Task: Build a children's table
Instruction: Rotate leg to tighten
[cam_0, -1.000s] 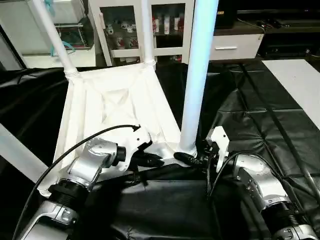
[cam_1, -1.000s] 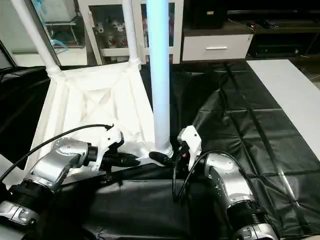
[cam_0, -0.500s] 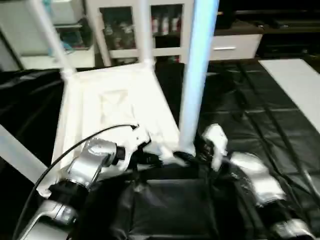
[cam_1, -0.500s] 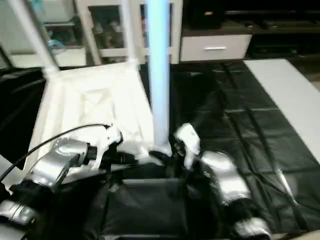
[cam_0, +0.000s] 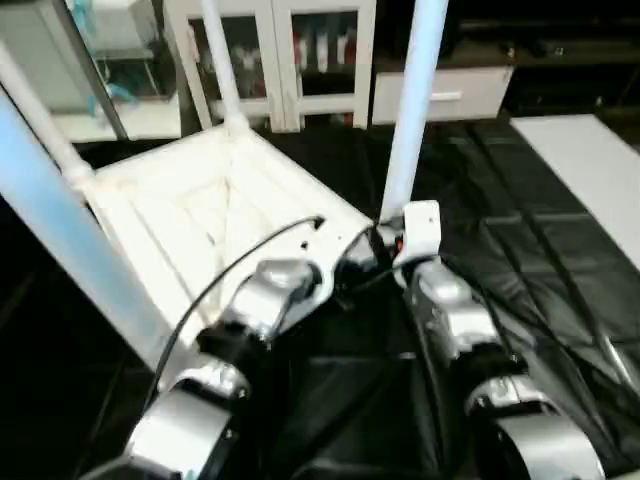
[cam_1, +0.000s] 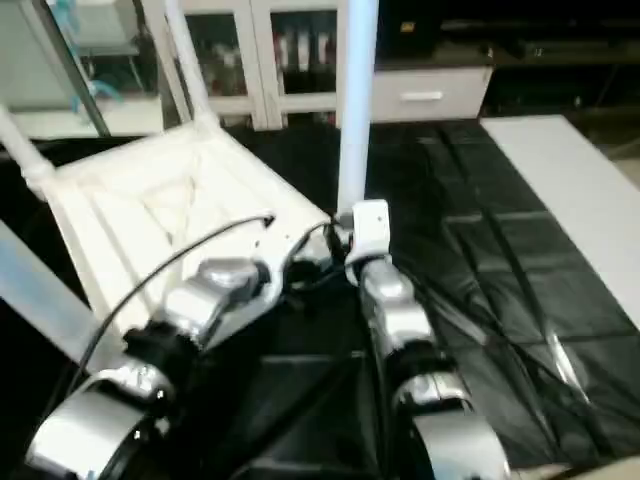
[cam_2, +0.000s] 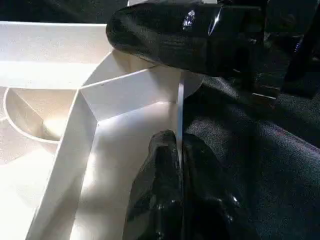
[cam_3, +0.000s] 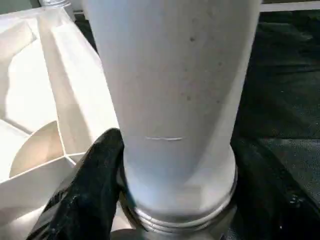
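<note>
Setting: black-draped work table (cam_0: 560, 280) filling lower frame, white cabinets (cam_0: 270, 50) along top.
Tabletop (cam_0: 190, 215): lying upside down at centre left, now turned slightly since a second ago.
Left gripper (cam_2: 177, 150): pinching tabletop rim, clenched.
Right gripper (cam_3: 170, 200): grasping leg (cam_3: 172, 90) at its socket base.
Meaning: rotating piece, likely reaching another corner.

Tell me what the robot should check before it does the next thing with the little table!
1. Left gripper pinching the tabletop rim: ok, fingers shut on the thin wall.
2. Right gripper around the near leg: ok, a finger on each side of its base.
3. Near leg upright in its corner socket: ok.
4. Near leg fully seated: cannot tell; ridges show at its base.
5. All four legs fitted: ok, four stand up from the corners.
6. Tabletop lying underside up on the black cover: ok.
</note>
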